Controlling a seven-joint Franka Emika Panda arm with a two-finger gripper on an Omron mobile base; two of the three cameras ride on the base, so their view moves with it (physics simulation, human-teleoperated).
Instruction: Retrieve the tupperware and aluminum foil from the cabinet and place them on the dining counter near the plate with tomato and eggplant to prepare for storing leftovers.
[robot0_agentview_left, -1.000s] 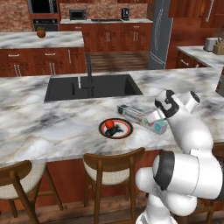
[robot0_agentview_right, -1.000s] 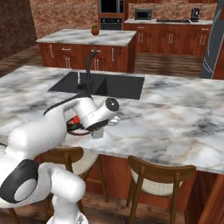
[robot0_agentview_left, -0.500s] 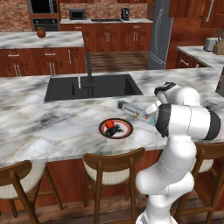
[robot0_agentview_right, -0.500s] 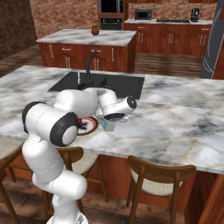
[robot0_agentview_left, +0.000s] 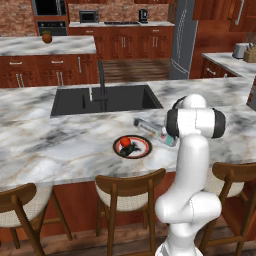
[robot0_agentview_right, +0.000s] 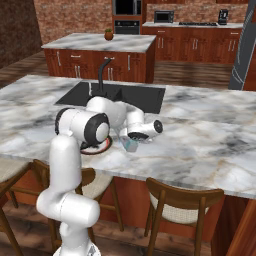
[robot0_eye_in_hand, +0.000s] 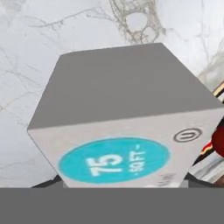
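The dining counter (robot0_agentview_left: 60, 145) stretched wide before me, white marble veined in grey, with the black sink (robot0_agentview_left: 105, 99) sunk into its far side and wooden stools (robot0_agentview_left: 131, 187) tucked under the near edge. My arm reached out low over the top, just to the right of the plate (robot0_agentview_left: 132, 147), which sat by the counter's near edge with the tomato (robot0_agentview_left: 125, 142) on it.

The aluminum foil (robot0_agentview_left: 156, 132) was just right of the plate, one end by my hand — whether it rested fully on the marble or hung a little tilted I could not tell from either base view. In the hand view the carton (robot0_eye_in_hand: 127, 118) filled my sight end-on, its blue round label close to the camera, marble behind it, the plate's red rim peeking in at the right.

My pincer (robot0_agentview_right: 131, 144) seemed clamped across the carton, fingers wide to suit the box.

The tupperware was nowhere on the counter yet. My worry was the release: if one end was raised, the carton could topple or slide onto the plate and knock the tomato.
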